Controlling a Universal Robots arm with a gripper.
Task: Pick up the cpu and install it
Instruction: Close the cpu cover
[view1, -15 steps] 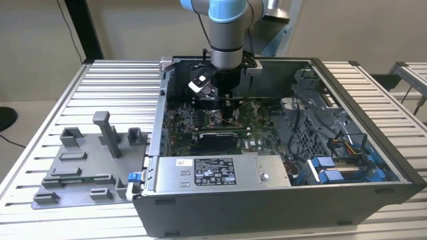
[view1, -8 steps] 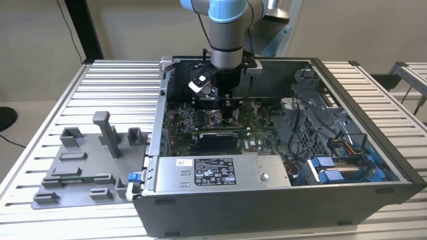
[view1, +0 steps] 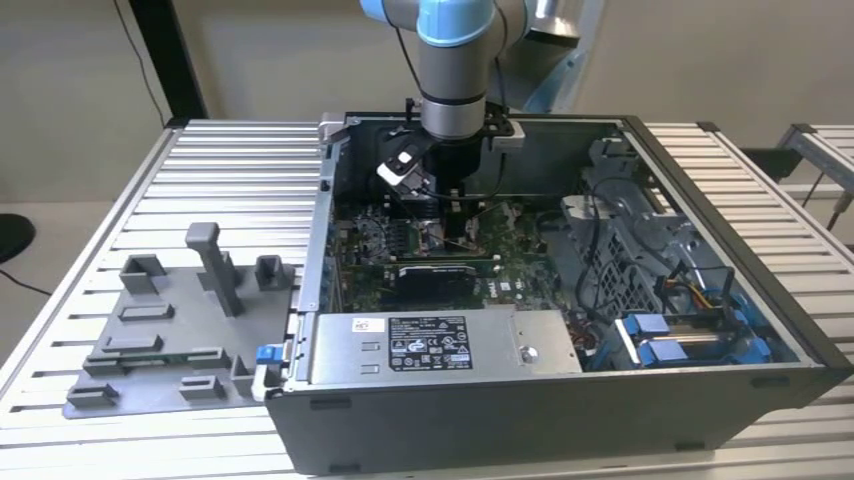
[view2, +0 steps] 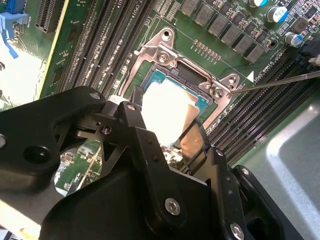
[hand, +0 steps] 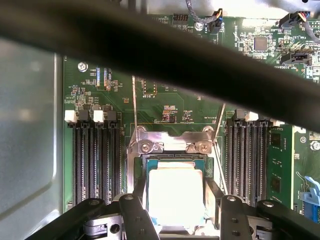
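gripper (hand: 177, 186): jaws open around the cpu (hand: 175, 200), not gripping it.
cpu: inside the socket (hand: 172, 145), looking square with the socket's frame.
risk: any skew or excess downward force could bend the socket's contacts beneath.

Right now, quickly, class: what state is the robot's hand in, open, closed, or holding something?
Hand: open around the thin silver-grey square cpu, not gripping it, at the dark metal-framed socket.
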